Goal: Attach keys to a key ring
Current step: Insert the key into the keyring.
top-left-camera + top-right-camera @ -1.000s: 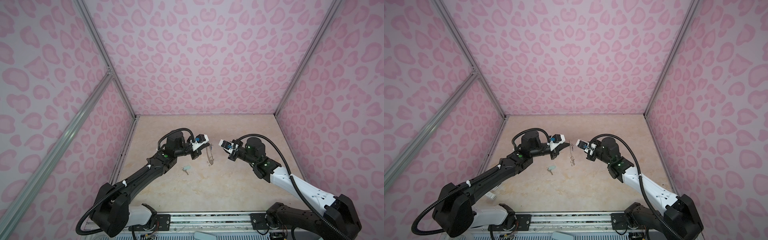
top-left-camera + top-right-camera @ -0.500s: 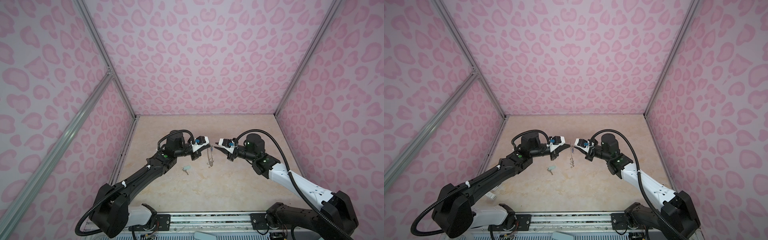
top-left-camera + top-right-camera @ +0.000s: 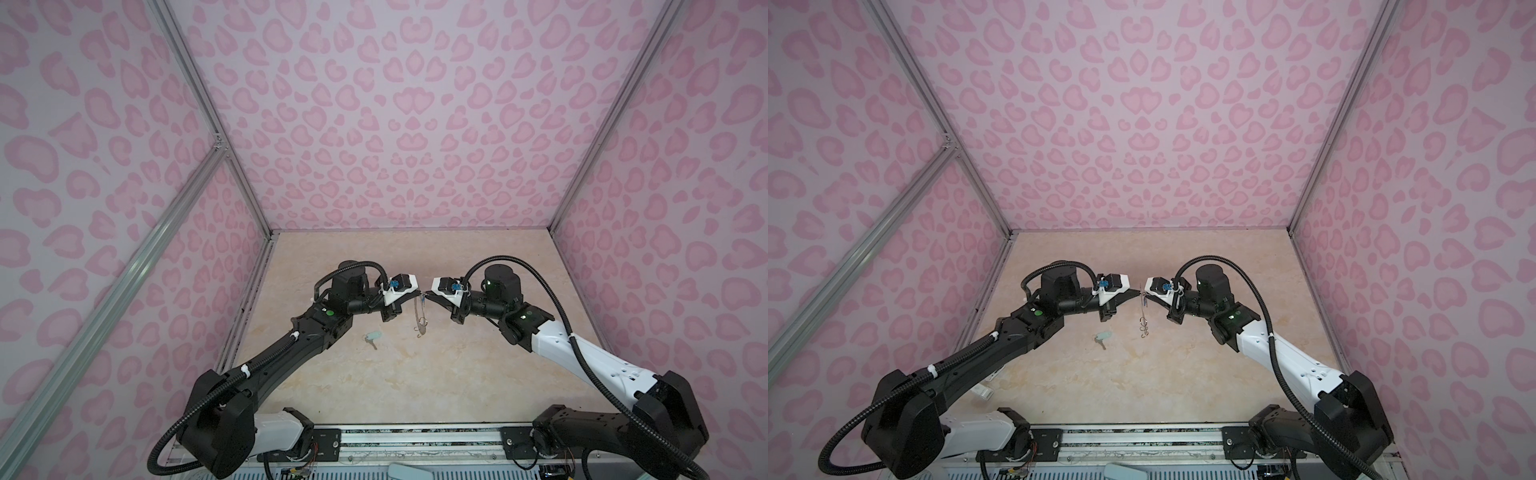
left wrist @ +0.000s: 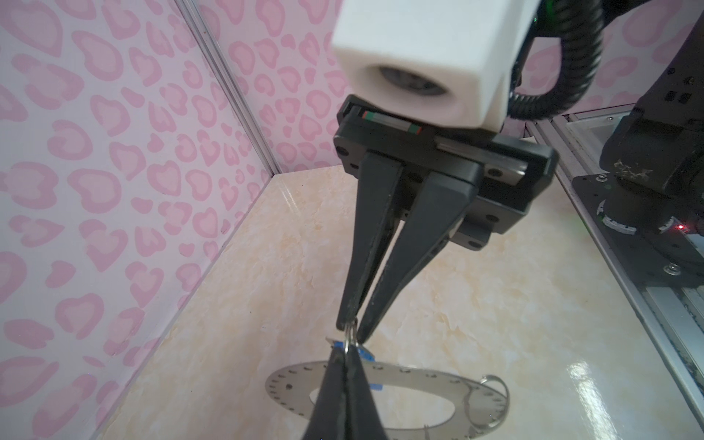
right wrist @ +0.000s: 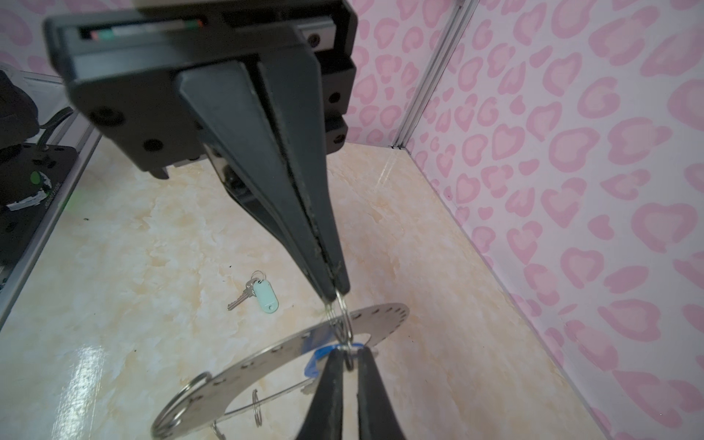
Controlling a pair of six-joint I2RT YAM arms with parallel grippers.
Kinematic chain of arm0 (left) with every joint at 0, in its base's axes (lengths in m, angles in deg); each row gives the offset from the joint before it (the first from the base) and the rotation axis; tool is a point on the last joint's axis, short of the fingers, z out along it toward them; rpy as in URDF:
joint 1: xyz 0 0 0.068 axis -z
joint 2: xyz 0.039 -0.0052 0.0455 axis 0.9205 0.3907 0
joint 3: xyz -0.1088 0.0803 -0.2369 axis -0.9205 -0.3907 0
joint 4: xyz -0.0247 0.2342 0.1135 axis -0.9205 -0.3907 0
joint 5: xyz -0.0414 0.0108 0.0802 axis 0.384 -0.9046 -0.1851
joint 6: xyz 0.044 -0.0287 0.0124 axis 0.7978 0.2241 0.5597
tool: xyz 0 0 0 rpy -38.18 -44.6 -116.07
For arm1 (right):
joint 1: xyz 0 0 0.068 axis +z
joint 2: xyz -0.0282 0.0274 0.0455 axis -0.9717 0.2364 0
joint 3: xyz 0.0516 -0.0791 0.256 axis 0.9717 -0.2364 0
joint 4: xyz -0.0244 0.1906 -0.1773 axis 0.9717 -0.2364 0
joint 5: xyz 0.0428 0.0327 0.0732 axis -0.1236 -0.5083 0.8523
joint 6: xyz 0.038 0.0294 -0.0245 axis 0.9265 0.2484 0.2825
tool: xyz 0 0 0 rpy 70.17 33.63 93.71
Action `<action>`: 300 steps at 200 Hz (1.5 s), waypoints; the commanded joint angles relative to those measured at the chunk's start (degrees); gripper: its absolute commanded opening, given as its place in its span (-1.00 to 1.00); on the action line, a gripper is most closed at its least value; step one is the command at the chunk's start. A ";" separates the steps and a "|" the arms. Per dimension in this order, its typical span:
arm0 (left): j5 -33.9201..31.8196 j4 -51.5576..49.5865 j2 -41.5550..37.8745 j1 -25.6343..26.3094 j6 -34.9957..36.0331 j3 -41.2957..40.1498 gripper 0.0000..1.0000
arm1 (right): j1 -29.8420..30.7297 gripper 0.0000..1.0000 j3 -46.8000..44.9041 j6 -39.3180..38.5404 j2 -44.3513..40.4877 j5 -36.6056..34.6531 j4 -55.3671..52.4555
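Pink heart-print walls (image 3: 395, 104), aluminium corner posts (image 3: 199, 95), glossy beige marble-look floor (image 3: 415, 374)

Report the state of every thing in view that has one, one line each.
left gripper, shut on wire loop.
right gripper, slightly open, closing around wire loop.
wire loop, pinched by the left gripper's tips only.
key ring, hanging from the wire loop, below the grippers.
mint-tagged key, lying loose on the table, unattached.
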 commanded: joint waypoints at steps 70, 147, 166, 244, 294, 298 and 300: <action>-0.25 0.31 -0.17 0.05 -0.45 0.59 -0.94 | 0.40 -1.00 1.01 -1.88 0.70 -2.45 -3.69; -5.56 8.30 1.76 0.84 -5.66 -0.55 -0.94 | 3.71 -1.00 1.08 -0.83 2.27 -10.10 -3.56; -5.95 9.62 2.14 0.91 -6.59 -0.71 -0.94 | 4.15 -1.00 0.54 -0.36 1.98 -10.71 -2.52; -5.50 12.35 1.61 1.32 -7.23 -2.74 -0.93 | 2.98 -0.86 -1.11 2.03 0.22 -8.76 0.53; 2.55 11.39 -0.12 0.49 -5.52 -3.45 -0.93 | -1.94 -0.63 -1.69 -0.49 -3.34 -1.66 -5.76; 3.04 11.23 -0.17 0.49 -5.52 -3.45 -0.93 | -2.00 -0.62 -1.48 -0.88 -3.42 -1.53 -6.66; 3.30 11.21 -0.21 0.49 -5.46 -3.45 -0.93 | -2.04 -0.62 -1.12 -1.25 -3.56 -1.38 -7.40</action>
